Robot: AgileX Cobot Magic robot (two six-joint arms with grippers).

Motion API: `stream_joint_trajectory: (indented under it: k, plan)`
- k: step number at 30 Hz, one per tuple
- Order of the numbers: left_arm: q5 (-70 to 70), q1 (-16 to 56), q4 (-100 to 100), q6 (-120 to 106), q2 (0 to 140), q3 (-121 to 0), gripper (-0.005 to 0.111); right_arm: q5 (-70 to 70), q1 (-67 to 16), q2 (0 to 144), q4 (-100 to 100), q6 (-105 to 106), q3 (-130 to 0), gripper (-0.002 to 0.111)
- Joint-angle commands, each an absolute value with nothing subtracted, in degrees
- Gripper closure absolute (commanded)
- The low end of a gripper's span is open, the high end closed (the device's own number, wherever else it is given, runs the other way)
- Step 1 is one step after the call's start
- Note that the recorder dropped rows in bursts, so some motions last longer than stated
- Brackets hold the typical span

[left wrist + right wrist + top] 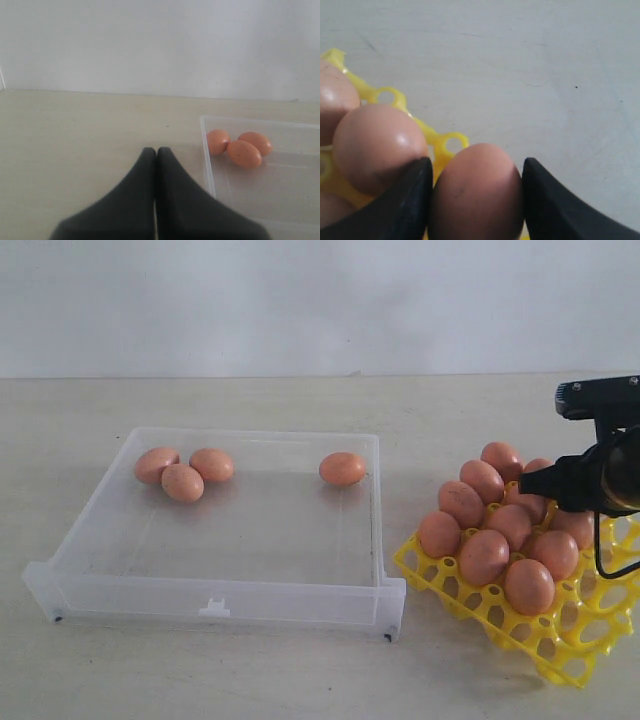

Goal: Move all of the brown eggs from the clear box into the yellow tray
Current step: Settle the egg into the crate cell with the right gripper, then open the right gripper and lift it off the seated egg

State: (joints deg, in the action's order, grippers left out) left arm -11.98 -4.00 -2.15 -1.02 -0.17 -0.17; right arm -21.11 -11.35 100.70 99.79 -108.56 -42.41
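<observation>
The clear box [215, 595] sits left of centre with three brown eggs [182, 482] bunched in its far left corner and one brown egg [342, 468] near its far right wall. Several more eggs [484, 556] fill the yellow tray [560, 640] on the right. Over the tray's far side, my right gripper [476, 172] is shut on a brown egg [475, 195], with a finger pressed on each side and a neighbouring egg [372, 145] beside it. My left gripper [156, 151] is shut and empty, well above the table just outside the box wall [207, 160].
A pale wooden table [440, 420] carries everything, and a white wall rises behind it. The yellow tray stands close to the box's right front corner. A black cable [600, 550] hangs from the right arm over the tray.
</observation>
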Motion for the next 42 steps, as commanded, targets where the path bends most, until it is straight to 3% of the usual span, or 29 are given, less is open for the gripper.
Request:
stream_joint_trajectory:
  k: [1,30,32,36,42]
  plan:
    - [-11.6,-4.0,-2.0,-1.2,0.0,0.0,0.111,-20.9,-10.3,100.6,99.9,-108.5,-42.6,0.089]
    - [-11.6,-4.0,-2.0,-1.2,0.0,0.0,0.111,-18.4,-10.3,100.6,99.9,-108.5,-42.6,0.087]
    - [-11.6,-4.0,-2.0,-1.2,0.0,0.0,0.111,-18.2,-10.3,100.6,99.9,-108.6,-42.6,0.083]
    - [-11.6,-4.0,-2.0,-1.2,0.0,0.0,0.111,-19.0,-10.3,100.6,99.9,-109.0,-42.6,0.057]
    - [-11.6,-4.0,-2.0,-1.2,0.0,0.0,0.111,-19.5,-10.3,100.6,99.9,-108.9,-42.6,0.055]
